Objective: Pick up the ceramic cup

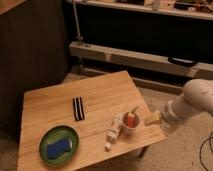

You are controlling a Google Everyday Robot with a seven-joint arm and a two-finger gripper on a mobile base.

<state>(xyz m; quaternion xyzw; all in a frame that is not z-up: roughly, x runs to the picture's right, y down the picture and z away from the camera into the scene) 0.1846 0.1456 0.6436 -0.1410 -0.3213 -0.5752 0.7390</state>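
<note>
The bench (pixel 102 92) is a small wooden top seen at a slant. The arm (pixel 196 99) comes in from 3 o'clock, off the bench's right edge. A green plate (pixel 70 136) with a blue sponge (pixel 57 147) on it lies toward the bench's 7 o'clock corner. A black bar (pixel 78 108) lies near the middle, well apart from the rest. A white tube (pixel 114 131) lies at the cup's 8 o'clock, just beside it and perhaps touching.

The cup (pixel 131 123) stands upright near the bench's 4 o'clock edge. It is white with a reddish inside, and something thin seems to jut from it toward 1 o'clock. The end effector (pixel 153 118) hangs at the cup's 3 o'clock, near the bench edge and apart from the cup. Whether it is spread or pressed together cannot be told.

The step in hand looks like the approach. To do it well, the end effector should probably come in from 3 o'clock or from above, spread wider than the cup, and straddle the wall on the side away from the tube. Closing from the 8 o'clock side risks catching the tube, and a sideways shove could tip the cup or knock it against the tube. A straight lift after a firm close seems safest.

No brand, label or writing can be read on anything.
</note>
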